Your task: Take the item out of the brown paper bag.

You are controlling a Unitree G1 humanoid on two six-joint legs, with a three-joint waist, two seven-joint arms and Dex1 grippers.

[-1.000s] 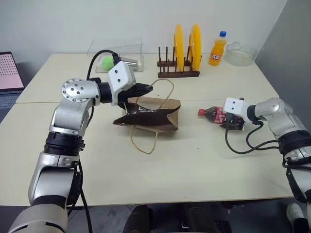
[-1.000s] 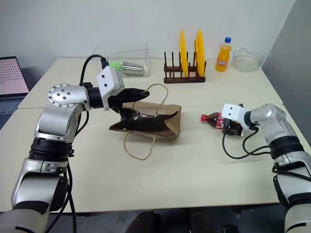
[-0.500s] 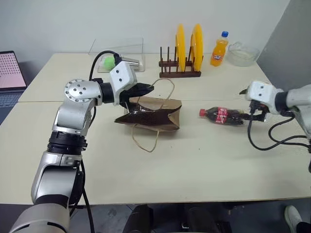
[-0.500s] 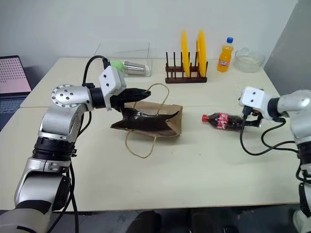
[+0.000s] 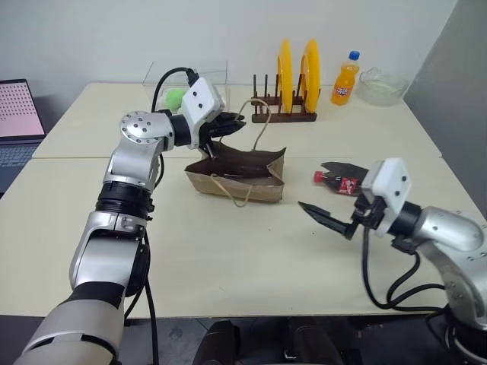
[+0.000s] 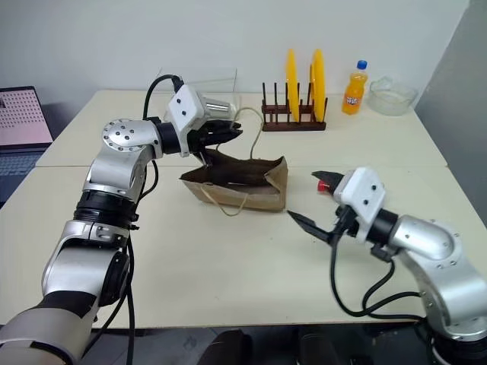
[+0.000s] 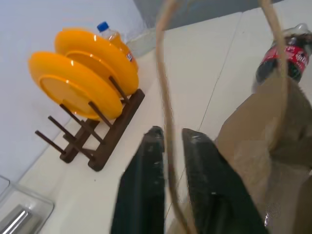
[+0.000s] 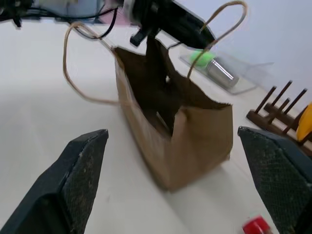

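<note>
Cola bottle (image 5: 339, 181) out, lying on beige table (image 5: 228, 266) just right of brown paper bag (image 5: 240, 176); extraction judged done. Right gripper (image 5: 327, 192) spread wide, empty, near the bag; left gripper (image 7: 170, 141) slightly parted around bag's cord handle (image 7: 163, 83). Behind the bag: plate rack (image 5: 283, 114), white wall.

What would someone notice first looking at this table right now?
Probably the brown bag mid-table, its mouth lifted by the left gripper, whose fingers straddle a cord handle. Next, the right gripper hanging near the table's front with fingers spread wide and nothing in them, the cola bottle lying on the table just behind it. At the back, two yellow plates stand in a rack.
</note>
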